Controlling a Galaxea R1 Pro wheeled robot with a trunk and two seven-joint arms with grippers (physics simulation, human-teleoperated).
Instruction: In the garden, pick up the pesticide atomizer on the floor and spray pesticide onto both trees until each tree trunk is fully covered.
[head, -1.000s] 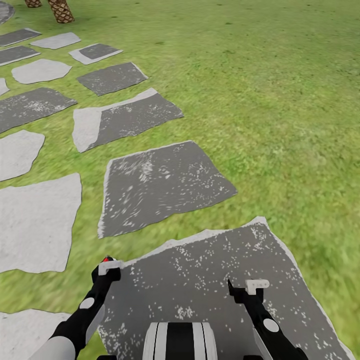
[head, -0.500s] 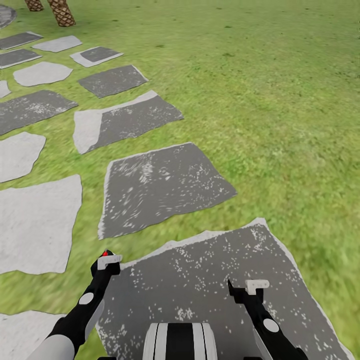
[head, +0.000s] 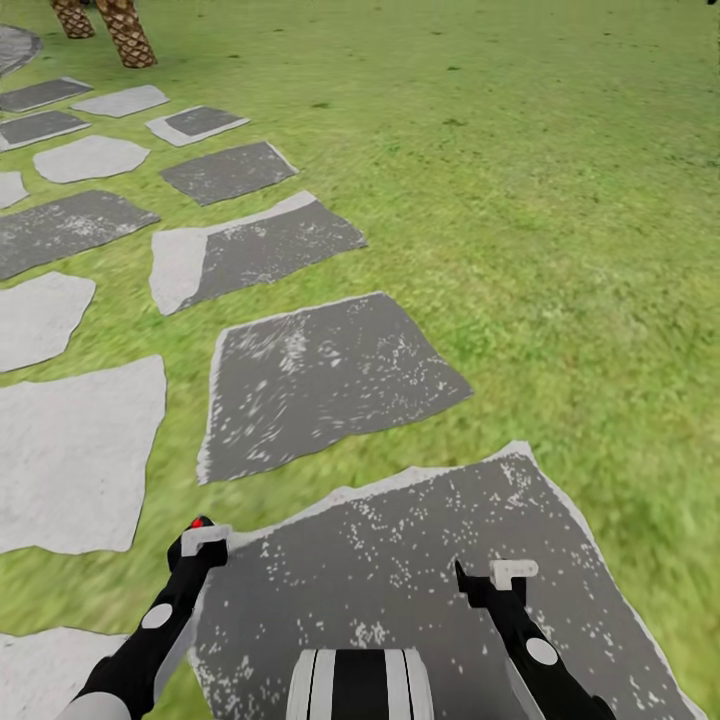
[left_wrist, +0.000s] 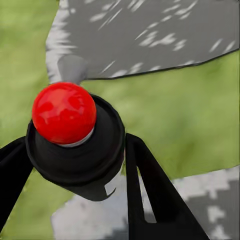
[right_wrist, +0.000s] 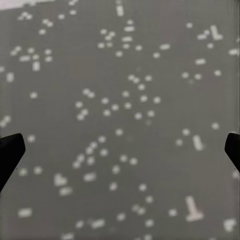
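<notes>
Outdoor garden, simulator render. Green grass lawn (head: 540, 250) covers most of the head view, from 12 through 4 o'clock. Path of irregular flat stepping stones (head: 320, 375), dark grey and pale grey, runs from 6 up to 10–11 o'clock, grass in the gaps. Two brown cross-hatched trunk bases (head: 128, 35) at 11 o'clock, far end of the path. No walls, no furniture.

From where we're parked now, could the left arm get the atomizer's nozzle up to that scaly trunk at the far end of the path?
Probably not. The left pincer holds the atomizer low by the base, while the scaly trunk stands far off past several stepping stones and grass. Drive closer first.
</notes>
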